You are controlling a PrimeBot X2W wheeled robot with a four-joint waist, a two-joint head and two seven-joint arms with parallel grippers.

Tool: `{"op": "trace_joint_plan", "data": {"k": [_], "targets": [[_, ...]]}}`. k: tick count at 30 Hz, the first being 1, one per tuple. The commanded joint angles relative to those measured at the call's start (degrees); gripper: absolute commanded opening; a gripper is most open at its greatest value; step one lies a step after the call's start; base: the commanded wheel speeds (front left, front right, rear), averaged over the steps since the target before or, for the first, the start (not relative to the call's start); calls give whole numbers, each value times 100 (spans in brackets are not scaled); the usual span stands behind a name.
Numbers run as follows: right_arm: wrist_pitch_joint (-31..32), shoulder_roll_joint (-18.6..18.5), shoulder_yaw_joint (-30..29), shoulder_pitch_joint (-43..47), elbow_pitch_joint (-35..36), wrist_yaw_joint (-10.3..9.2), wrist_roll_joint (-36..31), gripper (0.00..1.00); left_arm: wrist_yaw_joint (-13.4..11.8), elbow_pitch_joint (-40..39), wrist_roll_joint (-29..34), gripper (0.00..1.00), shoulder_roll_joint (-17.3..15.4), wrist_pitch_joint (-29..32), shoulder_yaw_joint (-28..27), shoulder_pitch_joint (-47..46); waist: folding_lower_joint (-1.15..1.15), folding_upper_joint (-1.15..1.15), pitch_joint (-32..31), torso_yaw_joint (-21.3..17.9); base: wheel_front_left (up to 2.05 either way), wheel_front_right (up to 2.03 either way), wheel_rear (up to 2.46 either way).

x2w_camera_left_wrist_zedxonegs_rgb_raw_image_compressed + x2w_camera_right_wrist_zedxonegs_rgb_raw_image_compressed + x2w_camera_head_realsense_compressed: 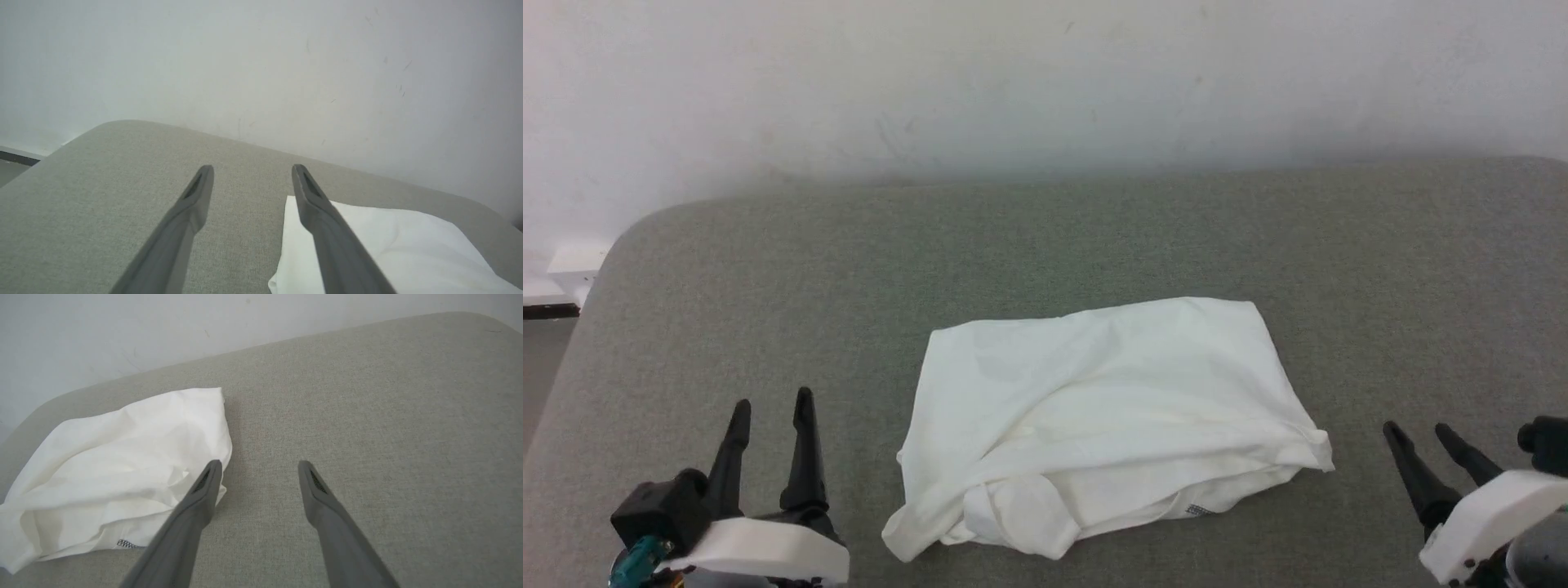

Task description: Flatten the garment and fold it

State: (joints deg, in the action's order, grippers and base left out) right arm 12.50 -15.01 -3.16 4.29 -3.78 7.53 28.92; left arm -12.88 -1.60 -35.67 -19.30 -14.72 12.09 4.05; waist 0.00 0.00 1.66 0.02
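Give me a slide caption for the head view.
White garment lies roughly folded on the grey surface, open left hand and open right hand apart from it.

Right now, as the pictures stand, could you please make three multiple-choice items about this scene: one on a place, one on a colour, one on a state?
1. Where does the garment lie?
A. In a basket.
B. On the grey surface, between the left end effector and the right end effector.
C. On a chair.

2. What colour is the garment's cloth?
A. White.
B. Blue.
C. Black.

3. How is the left end effector?
A. Shut on cloth.
B. Shut, empty.
C. Open, empty.

Answers:
1. B: the head view shows one end effector on each side of it.
2. A: the cloth shows white.
3. C: its fingers stand apart with nothing between them.
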Motion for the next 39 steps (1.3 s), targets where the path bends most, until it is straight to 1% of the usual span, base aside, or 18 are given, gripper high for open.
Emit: {"op": "trace_joint_plan", "data": {"k": [1, 4, 8, 11, 16, 18, 24, 28, 29, 30, 31, 34, 39], "targets": [[148, -41, 0, -248, -163, -4, 120, 100, 66, -107, 232, 100, 97, -26, -97, -58, 0, 0, -2, 94, 0, 0, 0], [521, -136, 78, -696, -592, -4, 340, 100, 178, -288, 624, 100, 289, -26, -218, -29, 0, 0, 59, 203, 0, 0, 0], [1091, -223, 367, -1340, -1214, -4, 708, 100, 361, -437, 967, 100, 528, -27, -266, -78, 0, 0, 208, 386, 0, 0, 0], [1532, -272, 702, -1780, -1641, -4, 941, 100, 497, -486, 1134, 100, 684, -27, -268, -143, 0, 0, 339, 515, 0, 0, 0], [1936, -303, 1156, -2359, -2332, -4, 1295, 100, 724, -515, 1284, 100, 934, -28, -316, -275, 0, 0, 537, 695, 0, 0, 0], [2017, -296, 1249, -2454, -2459, -4, 1366, 100, 765, -509, 1315, 100, 970, -28, -331, -304, 0, 0, 570, 720, 0, 0, 0], [2738, -212, 1912, -2785, -3081, -4, 1725, 100, 959, -377, 1483, 100, 1108, -28, -425, -374, 0, 0, 673, 767, 0, 0, 0], [3134, -82, 2294, -2835, -3257, -4, 1956, 100, 1043, -307, 1566, 100, 1193, -28, -485, -391, 0, 0, 681, 754, 0, 0, 0], [3194, -67, 2372, -2834, -3289, -4, 2002, 49, 1063, -287, 1585, 100, 1214, -28, -494, -393, 0, 0, 674, 751, 0, 0, 0], [3239, -46, 2420, -2833, -3320, -4, 2069, 22, 1083, -269, 1603, 100, 1235, -28, -501, -394, 0, 0, 671, 748, 0, 0, 0], [3260, -34, 2449, -2835, -3353, -4, 2130, 0, 1101, -252, 1618, 100, 1256, -28, -507, -396, 0, 0, 666, 747, 0, 0, 0], [3230, -60, 2564, -2865, -3370, -4, 2227, 0, 1153, -214, 1651, 100, 1310, -28, -532, -401, 0, 0, 646, 743, 0, 0, 0], [2799, -305, 2747, -2926, -3099, -4, 2221, 0, 1200, -146, 1706, 100, 1367, -28, -610, -352, 0, 0, 528, 686, 0, 0, 0]]}}
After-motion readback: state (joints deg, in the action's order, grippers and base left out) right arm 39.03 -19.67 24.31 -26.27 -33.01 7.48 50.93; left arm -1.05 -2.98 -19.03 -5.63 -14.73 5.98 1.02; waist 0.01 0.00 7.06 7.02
